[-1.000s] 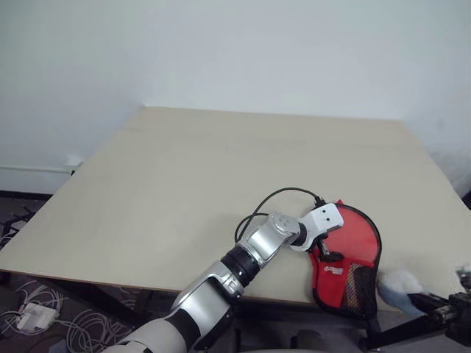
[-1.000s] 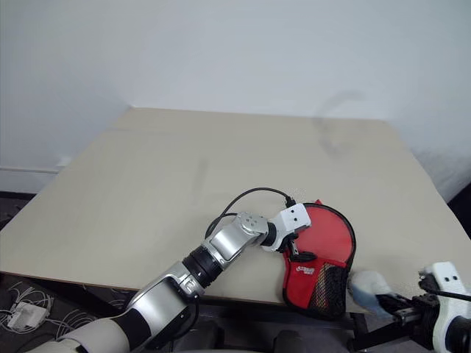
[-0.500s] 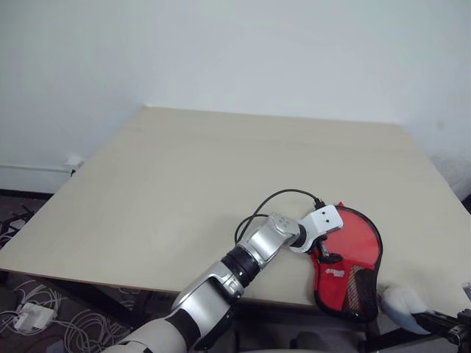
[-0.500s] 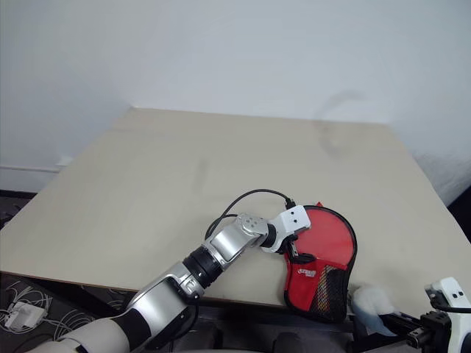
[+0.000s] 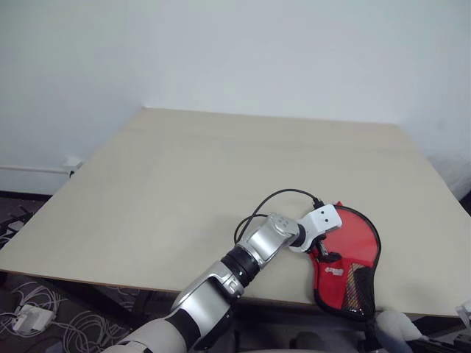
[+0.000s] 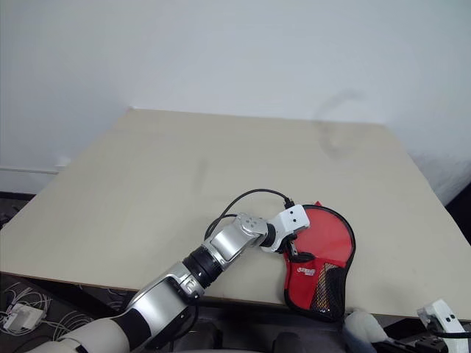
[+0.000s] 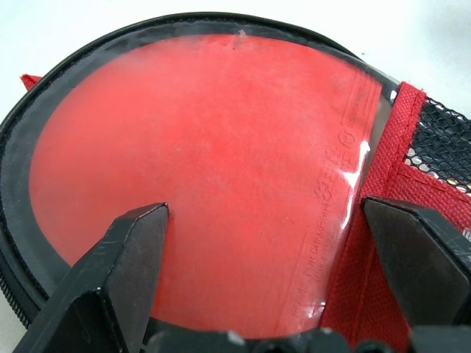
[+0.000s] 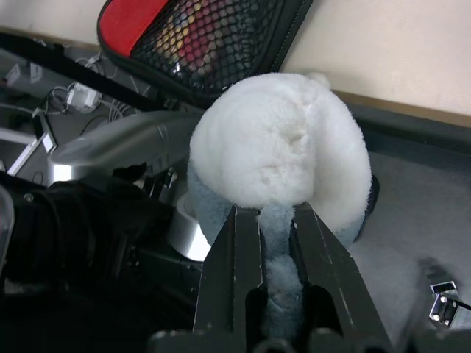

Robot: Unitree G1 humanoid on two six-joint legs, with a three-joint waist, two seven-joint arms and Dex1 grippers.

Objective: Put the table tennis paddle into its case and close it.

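We see the case (image 5: pixel 346 268) lying at the near right edge of the desk (image 5: pixel 184 184), with the paddle (image 7: pixel 199 176) inside it. Our left gripper (image 7: pixel 272 250) rests over the case, its fingers (image 7: pixel 125 257) spread wide, holding nothing. Below the case, our right gripper (image 8: pixel 276 243) has its fingers pressed together on a fluffy white toy (image 8: pixel 280 147).

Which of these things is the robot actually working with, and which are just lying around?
Part of the job:
- case, red with a mesh pocket, at the table's near edge
- left gripper, open over the case
- right gripper, shut on a fluffy ball

Lying about:
- cables on the floor
- table
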